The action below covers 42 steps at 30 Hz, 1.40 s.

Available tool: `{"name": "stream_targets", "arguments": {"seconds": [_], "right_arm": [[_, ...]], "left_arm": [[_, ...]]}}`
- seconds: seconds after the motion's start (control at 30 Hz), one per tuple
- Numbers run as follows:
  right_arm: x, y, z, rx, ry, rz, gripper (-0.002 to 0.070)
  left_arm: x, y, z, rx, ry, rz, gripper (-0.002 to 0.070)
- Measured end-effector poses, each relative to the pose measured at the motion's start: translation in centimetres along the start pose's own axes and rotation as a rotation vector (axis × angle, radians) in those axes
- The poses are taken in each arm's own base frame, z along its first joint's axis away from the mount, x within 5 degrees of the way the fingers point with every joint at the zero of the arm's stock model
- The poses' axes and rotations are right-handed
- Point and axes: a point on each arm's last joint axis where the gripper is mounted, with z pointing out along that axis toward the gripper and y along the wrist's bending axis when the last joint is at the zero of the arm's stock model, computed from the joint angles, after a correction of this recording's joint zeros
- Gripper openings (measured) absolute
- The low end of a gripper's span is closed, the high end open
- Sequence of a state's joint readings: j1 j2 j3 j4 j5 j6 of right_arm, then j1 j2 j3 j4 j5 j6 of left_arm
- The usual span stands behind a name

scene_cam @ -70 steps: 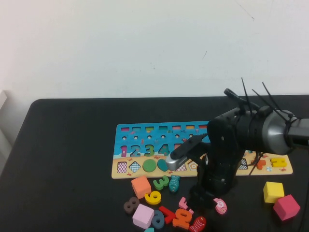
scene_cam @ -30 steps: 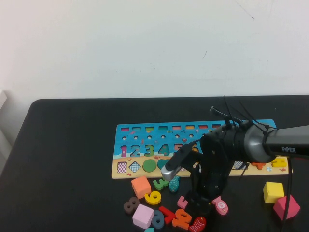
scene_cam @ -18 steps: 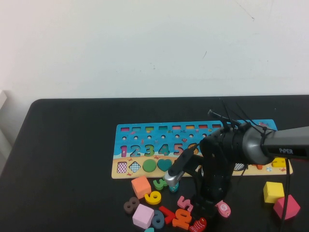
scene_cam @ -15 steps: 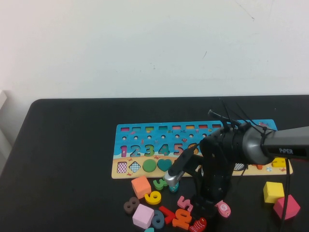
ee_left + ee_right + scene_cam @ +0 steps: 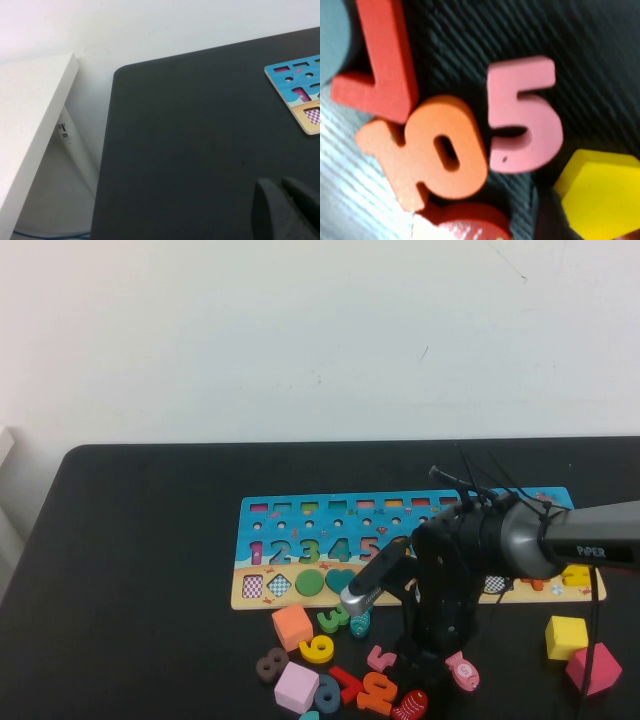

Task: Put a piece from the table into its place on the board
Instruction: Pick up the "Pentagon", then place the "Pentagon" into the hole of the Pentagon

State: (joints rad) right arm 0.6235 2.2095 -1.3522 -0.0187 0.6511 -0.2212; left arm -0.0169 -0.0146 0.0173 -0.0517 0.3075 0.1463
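Observation:
The piece [image 5: 600, 190], a flat yellow pentagon, lies on the black table [image 5: 140, 570] among loose numbers. My right gripper [image 5: 592, 215] is down over it, one dark finger [image 5: 547, 217] pressed against its edge, not yet shut on it. In the high view the right arm [image 5: 450, 570] covers both the piece and the place. The board [image 5: 300, 515], printed with sea and beach, lies just behind the arm. My left gripper [image 5: 282, 200] hangs shut and empty over bare table, far from the board's corner [image 5: 300, 90].
A pink 5 [image 5: 525, 115], an orange 10 [image 5: 427, 150], a red 7 [image 5: 380, 65] and a red fish [image 5: 465, 222] crowd the piece. A pink fish [image 5: 462, 670], yellow cube [image 5: 566, 636], pink cube [image 5: 592, 668], orange block [image 5: 292, 626] and yellow 6 [image 5: 317, 648] lie nearby.
My right arm came down from over the board onto the pile of pieces in front of it, and its jaws have narrowed. Its silver wrist link has risen slightly since half a second ago.

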Motion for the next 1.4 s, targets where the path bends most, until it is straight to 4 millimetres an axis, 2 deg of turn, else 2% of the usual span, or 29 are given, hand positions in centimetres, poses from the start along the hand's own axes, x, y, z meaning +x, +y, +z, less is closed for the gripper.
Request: {"name": "stream_targets", "arguments": {"seconds": [0.13,0.27,0.5,0.6,0.7,0.97,1.2,1.4], "right_arm": [[-0.7,-0.2,-1.4,-0.005,0.029,0.001,0.0375],[-2.5,-0.7,-4.2,0.005,0.021,-0.005,0.0375],[-5.9,-1.6,-8.5,0.052,-0.118,0.014,0.0375],[-6.8,-2.1,-9.0,0.089,-0.143,0.037,0.0375],[-7.2,-2.6,-8.3,0.127,-0.105,0.065,0.0375],[-7.7,-3.4,-3.9,0.163,0.045,0.177,0.0375],[-8.4,-4.4,-2.3,0.086,0.047,0.280,0.0375],[-8.0,-5.7,-1.5,0.035,0.054,0.345,0.0375]], "left_arm": [[0.0,0.0,0.0,0.000,0.000,0.000,-0.0001],[0.0,0.0,0.0,0.000,0.000,0.000,-0.0001],[0.0,0.0,0.0,0.000,0.000,0.000,-0.0001],[0.0,0.0,0.0,0.000,0.000,0.000,-0.0001],[0.0,0.0,0.0,0.000,0.000,0.000,-0.0001],[0.0,0.0,0.0,0.000,0.000,0.000,-0.0001],[0.0,0.0,0.0,0.000,0.000,0.000,-0.0001],[0.0,0.0,0.0,0.000,0.000,-0.001,-0.0001]]}}
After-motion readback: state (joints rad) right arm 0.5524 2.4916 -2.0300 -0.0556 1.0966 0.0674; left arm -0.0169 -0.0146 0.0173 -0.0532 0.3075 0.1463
